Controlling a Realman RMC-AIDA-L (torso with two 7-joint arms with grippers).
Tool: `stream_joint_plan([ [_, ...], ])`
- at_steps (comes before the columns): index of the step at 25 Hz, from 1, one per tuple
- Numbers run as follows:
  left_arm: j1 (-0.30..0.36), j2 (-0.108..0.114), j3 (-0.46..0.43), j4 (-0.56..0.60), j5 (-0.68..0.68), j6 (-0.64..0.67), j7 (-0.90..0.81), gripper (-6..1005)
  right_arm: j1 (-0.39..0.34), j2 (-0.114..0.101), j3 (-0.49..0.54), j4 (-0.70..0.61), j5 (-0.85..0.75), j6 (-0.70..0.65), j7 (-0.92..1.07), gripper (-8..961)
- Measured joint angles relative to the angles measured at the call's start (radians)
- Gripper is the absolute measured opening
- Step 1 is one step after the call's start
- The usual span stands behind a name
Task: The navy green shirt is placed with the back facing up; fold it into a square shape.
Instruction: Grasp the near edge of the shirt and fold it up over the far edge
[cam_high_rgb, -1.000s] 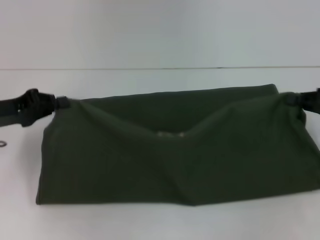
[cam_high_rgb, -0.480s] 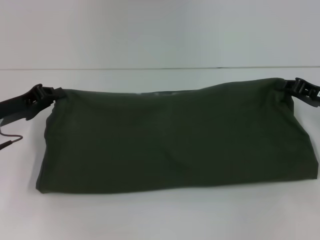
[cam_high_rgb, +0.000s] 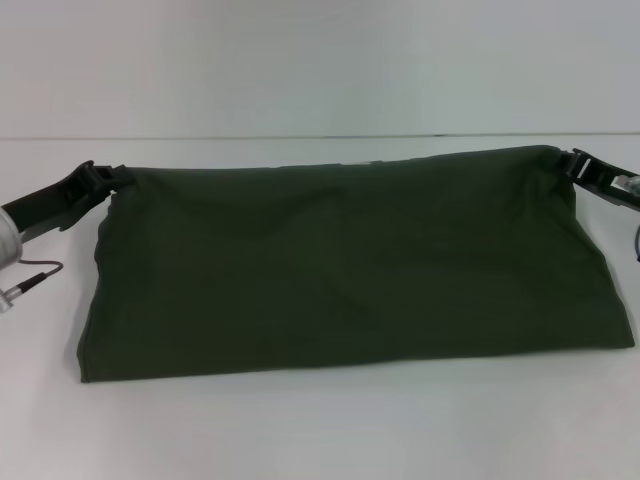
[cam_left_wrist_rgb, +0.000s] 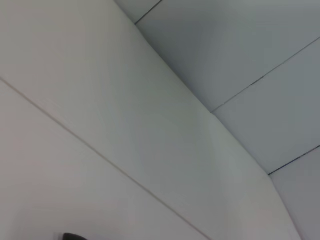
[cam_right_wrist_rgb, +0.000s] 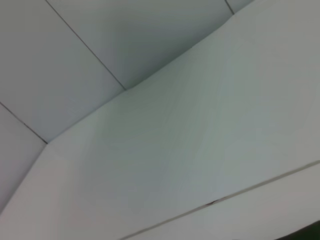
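Two black grippers pinch the far corners of the large, plain, dark olive-green soft cotton shirt (cam_high_rgb: 340, 265), which lies folded into a wide band on the white desk (cam_high_rgb: 320, 430). The left gripper (cam_high_rgb: 105, 180) has its jaws closed on the shirt's far left corner, the right gripper (cam_high_rgb: 570, 165) on its far right corner. The cloth looks light and limp, likely to sag between holds; corners and edges seem the best grip.

No text, label, brand, number or sign can be read anywhere. The navy green shirt (cam_high_rgb: 350, 270) is plain fabric with no print, and the white counter (cam_high_rgb: 320, 430) under it carries no markings. Both wrist views show only blank pale panels.
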Motion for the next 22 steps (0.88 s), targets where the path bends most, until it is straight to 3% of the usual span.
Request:
stream_joint_plan([
  [2,-0.007,-0.015,0.0,-0.004,-0.021,-0.028,0.027,14,0.012,0.009,0.0,0.015,0.009,0.03,-0.036,52],
  [14,-0.034,-0.039,-0.001,-0.049,-0.074,-0.14,0.114,13,0.047,0.014,0.0,0.092,0.105,0.162,-0.172,53],
  [22,-0.031,-0.091,0.0,-0.05,-0.189,-0.204,0.23,66,0.04,0.016,0.001,0.157,0.301,0.164,-0.43,63],
])
